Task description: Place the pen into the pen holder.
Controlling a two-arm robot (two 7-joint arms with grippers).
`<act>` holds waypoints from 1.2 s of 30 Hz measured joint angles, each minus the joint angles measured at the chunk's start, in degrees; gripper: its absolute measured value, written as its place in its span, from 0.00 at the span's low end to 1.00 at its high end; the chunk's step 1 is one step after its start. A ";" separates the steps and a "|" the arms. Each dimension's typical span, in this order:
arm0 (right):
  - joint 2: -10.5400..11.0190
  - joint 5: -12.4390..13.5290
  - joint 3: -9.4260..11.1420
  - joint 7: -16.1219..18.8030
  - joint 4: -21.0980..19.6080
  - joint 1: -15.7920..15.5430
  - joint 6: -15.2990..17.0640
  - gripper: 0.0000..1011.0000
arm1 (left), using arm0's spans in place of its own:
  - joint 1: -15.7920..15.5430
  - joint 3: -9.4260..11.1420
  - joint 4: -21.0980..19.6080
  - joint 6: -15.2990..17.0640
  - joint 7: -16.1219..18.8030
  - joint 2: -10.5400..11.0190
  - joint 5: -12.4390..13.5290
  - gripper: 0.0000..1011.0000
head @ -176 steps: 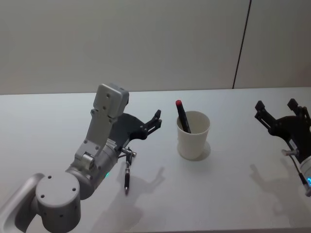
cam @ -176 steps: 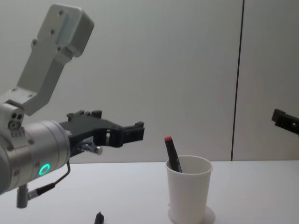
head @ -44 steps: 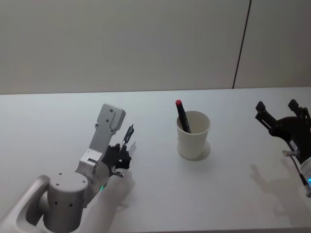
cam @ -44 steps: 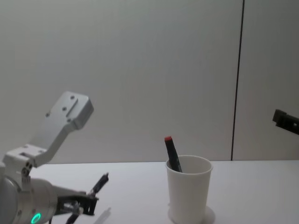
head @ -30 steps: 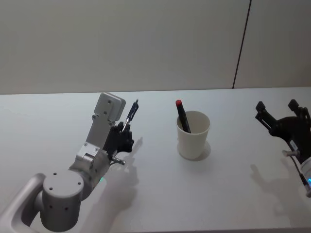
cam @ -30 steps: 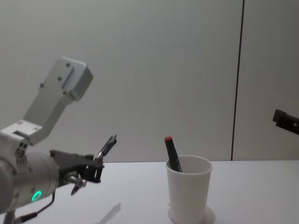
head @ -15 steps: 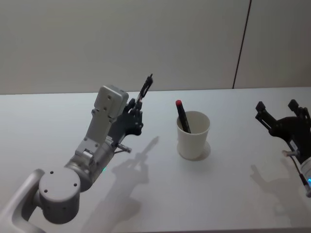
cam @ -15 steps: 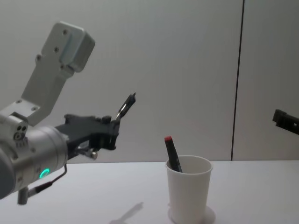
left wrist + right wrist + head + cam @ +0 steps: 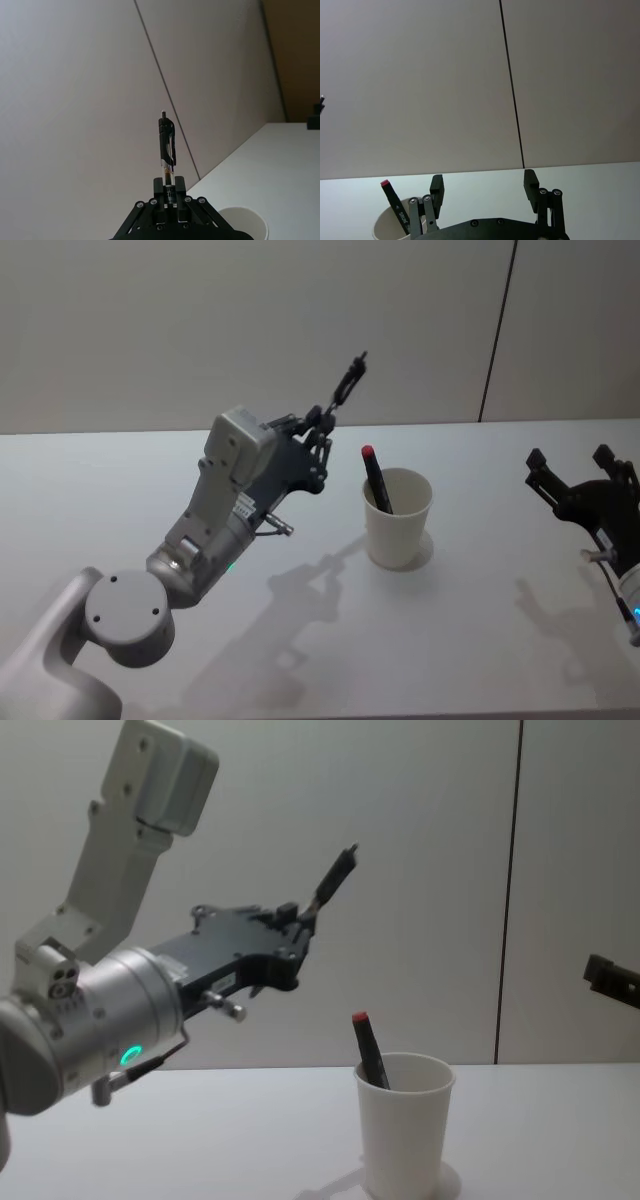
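Observation:
My left gripper (image 9: pixel 318 432) is shut on a black pen (image 9: pixel 346 383) and holds it high above the table, up and to the left of the pen holder. The pen (image 9: pixel 331 880) slants up and to the right out of the gripper (image 9: pixel 298 927). In the left wrist view the pen (image 9: pixel 166 149) stands straight up from the shut fingers (image 9: pixel 159 194). The pen holder (image 9: pixel 398 520) is a white paper cup (image 9: pixel 404 1130) standing upright on the table, with a red-capped black marker (image 9: pixel 376 480) leaning inside it. My right gripper (image 9: pixel 568 456) hovers open at the right, apart from the cup.
The white table (image 9: pixel 470 640) runs back to a plain grey wall with a dark vertical seam (image 9: pixel 497 330). The right wrist view looks past the open right gripper (image 9: pixel 483 181) at the cup (image 9: pixel 382 230) and marker (image 9: pixel 394 202).
My left gripper, shut on the pen, has risen from near the table and swung right toward the cup. The right arm has stayed put.

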 joint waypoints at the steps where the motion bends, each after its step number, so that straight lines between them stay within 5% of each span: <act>1: 0.00 0.00 0.00 0.00 0.00 0.00 0.00 0.99 | -0.63 0.00 0.74 -1.29 -1.09 -0.25 0.01 0.13; 14: 0.00 0.00 0.00 0.00 0.00 0.00 0.00 0.99 | -3.73 0.03 5.00 -7.18 -6.98 -1.82 0.22 0.13; 36: 0.03 0.04 0.00 0.23 -0.01 0.00 -0.01 0.99 | -5.21 0.13 6.79 -9.13 -9.63 -2.55 0.49 0.13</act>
